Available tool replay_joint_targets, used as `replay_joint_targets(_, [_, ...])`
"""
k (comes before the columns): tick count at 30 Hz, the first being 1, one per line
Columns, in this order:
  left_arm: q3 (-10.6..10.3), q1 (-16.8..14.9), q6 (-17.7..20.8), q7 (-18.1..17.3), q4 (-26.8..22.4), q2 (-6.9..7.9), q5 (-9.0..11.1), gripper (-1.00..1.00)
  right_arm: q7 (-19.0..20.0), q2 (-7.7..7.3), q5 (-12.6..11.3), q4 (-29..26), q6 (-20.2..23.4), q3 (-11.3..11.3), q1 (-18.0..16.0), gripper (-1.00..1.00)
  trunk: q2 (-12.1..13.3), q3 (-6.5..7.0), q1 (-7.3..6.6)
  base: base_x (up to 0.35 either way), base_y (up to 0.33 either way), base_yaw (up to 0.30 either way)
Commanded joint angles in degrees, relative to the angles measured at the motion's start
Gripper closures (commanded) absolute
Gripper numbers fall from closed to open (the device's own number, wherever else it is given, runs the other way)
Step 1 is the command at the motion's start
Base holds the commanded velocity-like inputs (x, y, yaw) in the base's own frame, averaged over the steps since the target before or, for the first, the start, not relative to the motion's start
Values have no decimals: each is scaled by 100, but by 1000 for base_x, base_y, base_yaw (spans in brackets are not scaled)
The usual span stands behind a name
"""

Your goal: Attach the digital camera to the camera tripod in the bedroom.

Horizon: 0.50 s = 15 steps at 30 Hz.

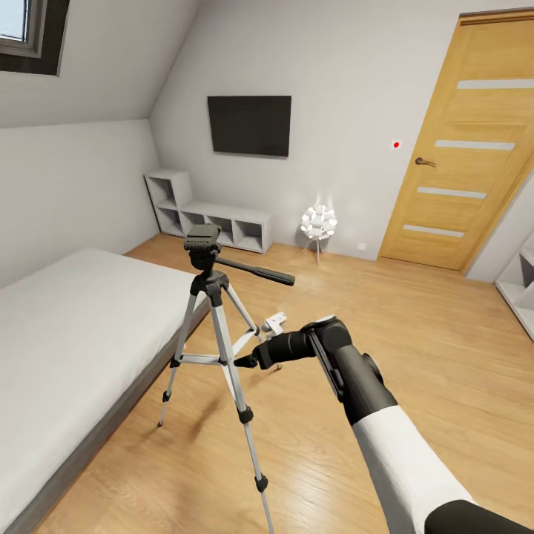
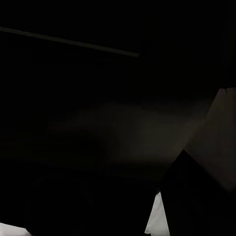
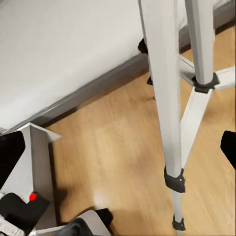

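The camera tripod (image 1: 215, 326) stands on the wood floor beside the bed, silver legs spread, black head and pan handle (image 1: 256, 271) on top with nothing mounted. Its legs (image 3: 169, 98) run close past my right wrist camera. My right gripper (image 1: 248, 361) hangs beside the legs at about their mid-height, well above the floor. Its dark fingers (image 3: 229, 147) sit at opposite edges of the wrist view, open and empty. A black body with a red dot, apparently the digital camera (image 3: 22, 209), lies at the corner of the right wrist view against a white angular object (image 3: 37, 157). The left wrist view is nearly black.
The low grey bed (image 1: 67, 334) fills the left side. A white shelf unit (image 1: 211, 219) and a wall TV (image 1: 249, 124) stand at the back, a small white spiky lamp (image 1: 319, 222) beside them, and a wooden door (image 1: 460, 141) at the right. Open floor lies to the right.
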Motion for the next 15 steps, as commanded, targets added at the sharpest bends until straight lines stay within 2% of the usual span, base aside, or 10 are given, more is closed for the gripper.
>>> replay_joint_targets(1, [35,-3,-16,-1,-1,-2,-14,100,6,3,53,73,-86,-9,-6,-100,-12,-11,3,0,0,0])
replay_joint_targets(4, [33,-3,-16,-1,-2,-2,-18,100,-141,3,55,300,-413,-27,-6,-100,-12,-11,3,0,0,0])
replay_joint_targets(15, [33,-3,-16,-1,-1,-2,-17,100,-230,3,56,440,-701,-47,-6,-100,-12,-11,3,0,0,0])
